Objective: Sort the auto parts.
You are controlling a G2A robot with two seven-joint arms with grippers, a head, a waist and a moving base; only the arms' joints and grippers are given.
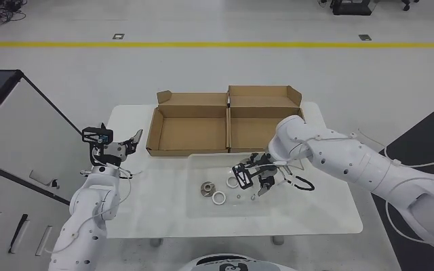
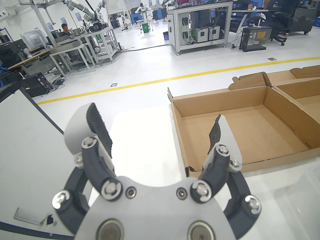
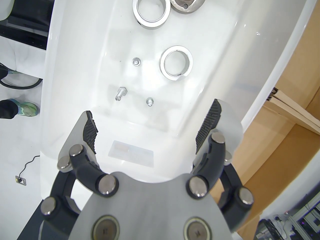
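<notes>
The right claw [image 3: 151,122] hung wide open, empty, over a tray [image 3: 82,51] holding two rings [image 3: 175,77], a hub [image 3: 197,3] (one ring beside it) and three bolts [image 3: 121,93]. The left claw [image 2: 157,126], also open and empty, sat by a box [image 2: 250,131].

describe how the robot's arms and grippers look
The left arm and right arm are smooth, rounded white shells. The left gripper and right gripper match: a silver metal plate, black curved linkages with round silver bolts, and pale grey fingers lined with black ribbed pads. A black cable loops by the right wrist.
</notes>
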